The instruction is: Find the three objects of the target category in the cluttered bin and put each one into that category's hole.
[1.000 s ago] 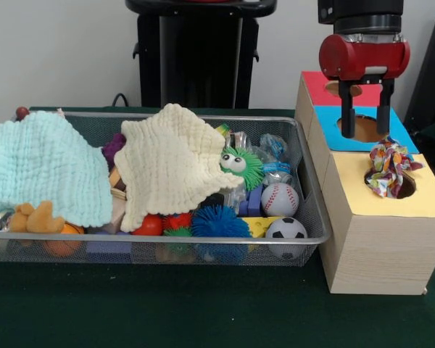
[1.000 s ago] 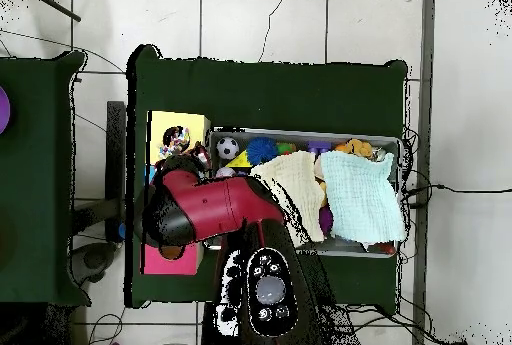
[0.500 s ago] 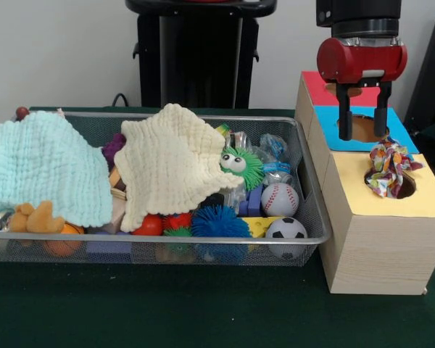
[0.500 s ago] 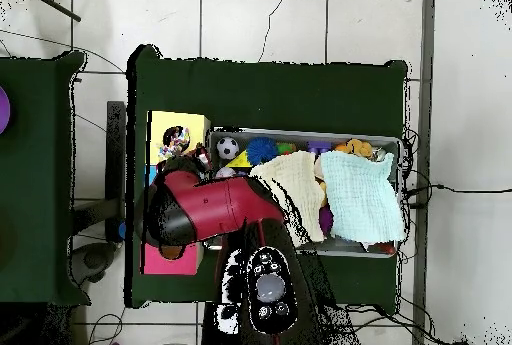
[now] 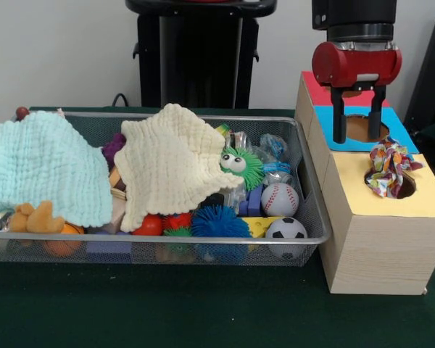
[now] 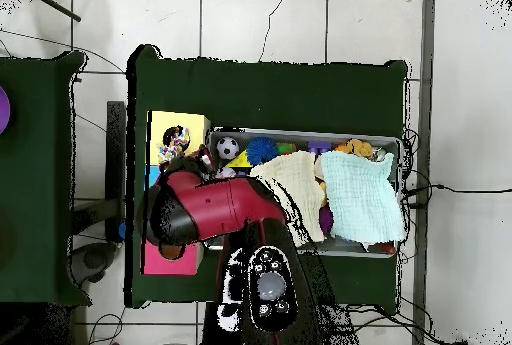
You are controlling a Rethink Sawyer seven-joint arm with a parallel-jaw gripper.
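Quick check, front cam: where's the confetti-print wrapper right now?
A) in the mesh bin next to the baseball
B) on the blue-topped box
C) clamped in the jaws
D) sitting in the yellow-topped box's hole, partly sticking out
D: the confetti-print wrapper sits bunched in the hole of the yellow-topped box, part of it above the rim, while the gripper hangs open and empty above the blue-topped box.

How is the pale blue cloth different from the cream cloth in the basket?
The pale blue cloth hangs over the wire basket's left end, past its rim; the cream cloth lies over the toys nearer the middle. The blue one looks squarer, while the cream one shows pointed corners. Both are quilted and cover toys.
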